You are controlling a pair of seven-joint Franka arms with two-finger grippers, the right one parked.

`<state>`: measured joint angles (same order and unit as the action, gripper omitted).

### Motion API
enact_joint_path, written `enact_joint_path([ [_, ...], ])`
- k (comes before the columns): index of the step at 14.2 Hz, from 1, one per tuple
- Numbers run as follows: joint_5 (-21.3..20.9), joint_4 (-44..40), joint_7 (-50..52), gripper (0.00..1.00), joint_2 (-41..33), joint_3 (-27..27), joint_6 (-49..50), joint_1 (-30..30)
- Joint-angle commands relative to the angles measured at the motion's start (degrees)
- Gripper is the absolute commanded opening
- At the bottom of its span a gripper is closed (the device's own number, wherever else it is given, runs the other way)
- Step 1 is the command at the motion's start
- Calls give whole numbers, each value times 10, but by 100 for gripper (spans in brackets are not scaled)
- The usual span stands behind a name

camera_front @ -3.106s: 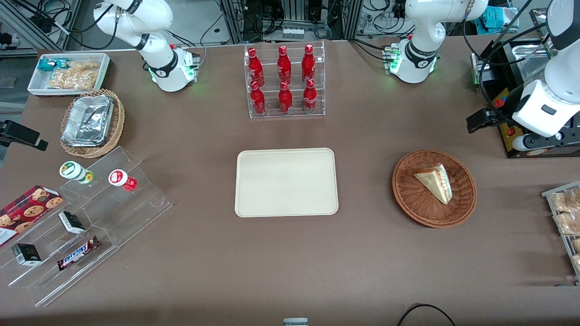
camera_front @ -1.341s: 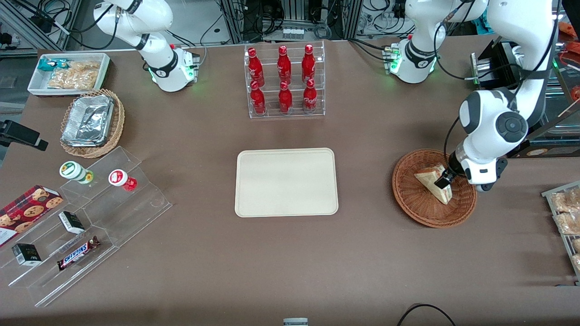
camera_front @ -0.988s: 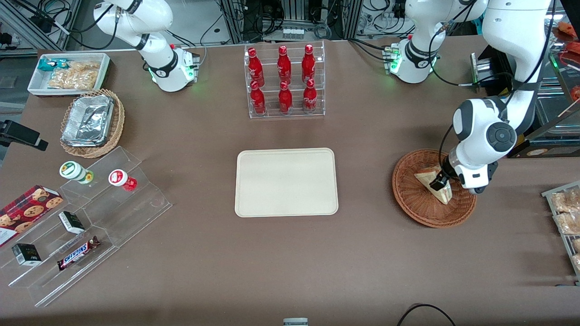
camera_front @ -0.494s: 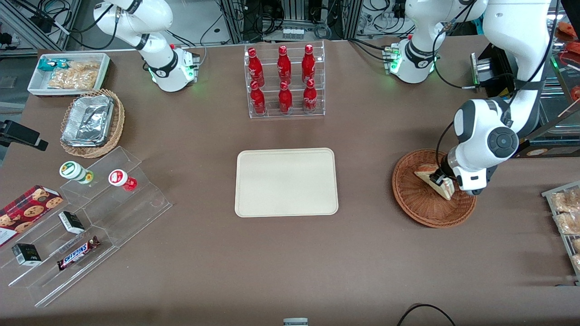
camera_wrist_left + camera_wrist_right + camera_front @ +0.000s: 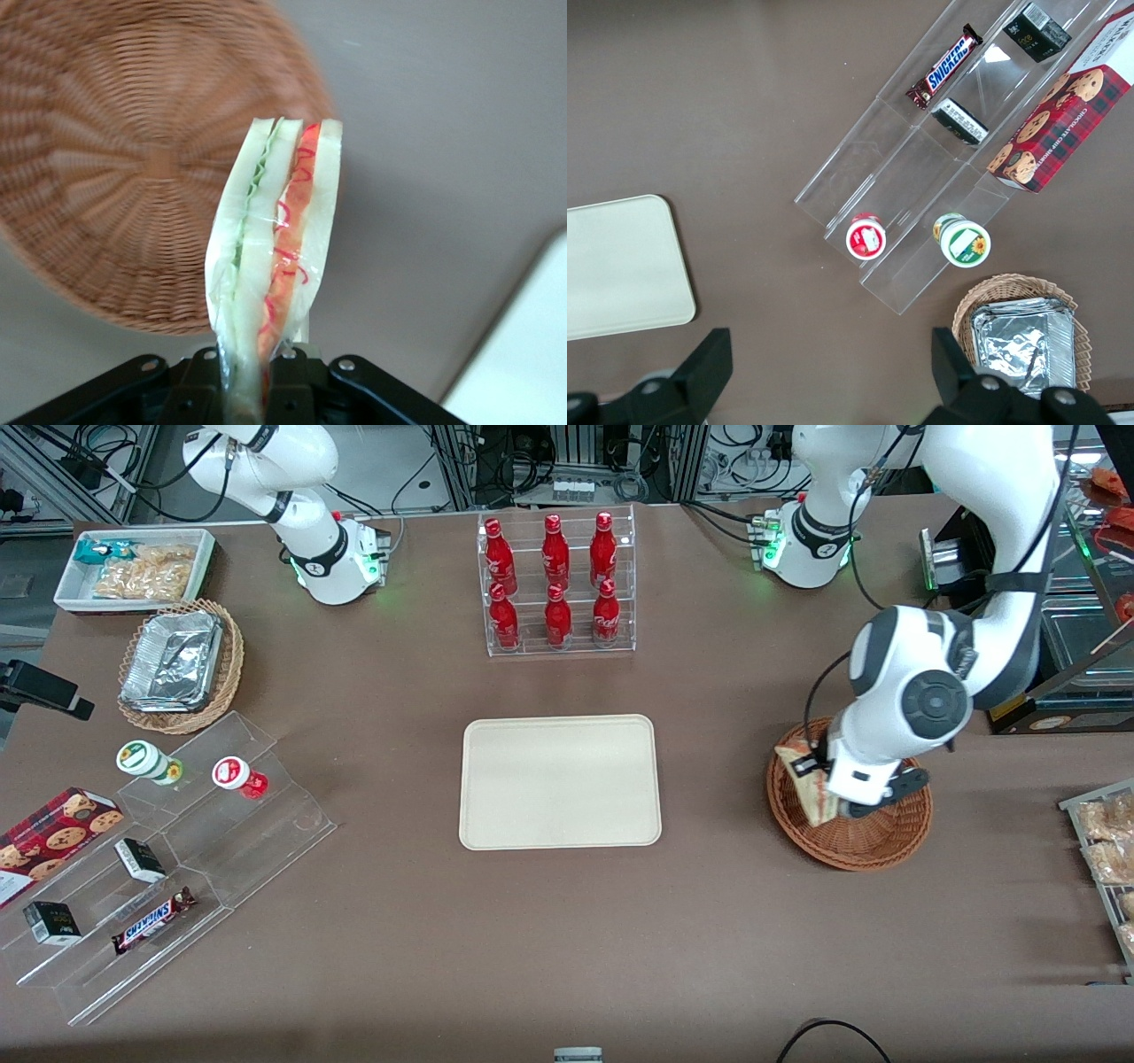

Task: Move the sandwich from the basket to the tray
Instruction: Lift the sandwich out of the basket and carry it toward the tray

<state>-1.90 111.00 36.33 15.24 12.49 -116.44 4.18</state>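
The sandwich (image 5: 804, 781), a wrapped wedge of white bread with red and green filling, hangs in my left gripper (image 5: 819, 783) above the rim of the basket (image 5: 873, 841) on the side nearest the tray (image 5: 560, 781). In the left wrist view the sandwich (image 5: 275, 248) stands on edge, pinched at its base by my gripper (image 5: 252, 394), which is shut on it. Below it lies the reddish-brown wicker basket (image 5: 115, 159), with nothing in it, and a corner of the cream tray (image 5: 523, 363) shows. The tray (image 5: 620, 266) is bare.
A clear rack of red bottles (image 5: 556, 584) stands farther from the front camera than the tray. Toward the parked arm's end are a tiered acrylic stand (image 5: 168, 850), a tan wicker basket with foil (image 5: 182, 666) and a white snack bin (image 5: 133, 567). A snack rack (image 5: 1107, 850) sits at the working arm's end.
My gripper came down onto the sandwich in the basket, shut on it, and has lifted it and carried it toward the basket's tray-side rim.
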Motion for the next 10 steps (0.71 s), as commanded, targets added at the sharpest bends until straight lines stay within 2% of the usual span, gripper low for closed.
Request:
enact_joint_path([
  [1,-8,-77,-1,5,68,10,13,44],
  [4,-13,-140,42,0,122,10,11,121],
  [10,-14,-268,122,0,220,10,10,241],
])
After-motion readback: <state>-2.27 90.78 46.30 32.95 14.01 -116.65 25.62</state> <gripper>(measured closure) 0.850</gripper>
